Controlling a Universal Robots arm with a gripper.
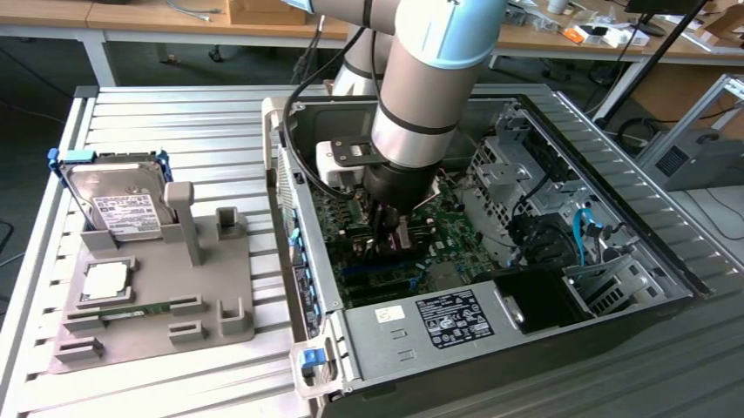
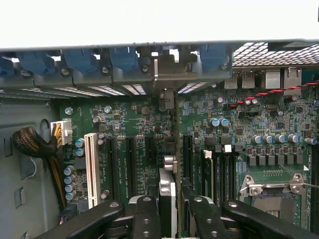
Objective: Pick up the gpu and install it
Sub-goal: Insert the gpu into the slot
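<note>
My gripper (image 1: 388,228) is lowered into the open computer case (image 1: 305,261), over the green motherboard (image 1: 454,228). It is shut on the gpu (image 2: 169,191), which the wrist view shows edge-on between the black fingers (image 2: 145,219). The thin card stands upright on its edge and runs along the expansion slots (image 2: 130,167) towards the rear slot openings. Its silver end bracket (image 2: 167,74) sits against the case's back wall, under the blue latches (image 2: 122,59). Whether the card's lower edge is seated in a slot is hidden.
A white slot (image 2: 91,169), a bundle of cables (image 2: 35,144) and the CPU socket (image 2: 274,194) flank the card. Outside the case, a grey fixture (image 1: 174,305) holds a silver hard drive (image 1: 117,205) and a RAM stick (image 1: 131,311). The power supply (image 1: 448,318) fills the case's near end.
</note>
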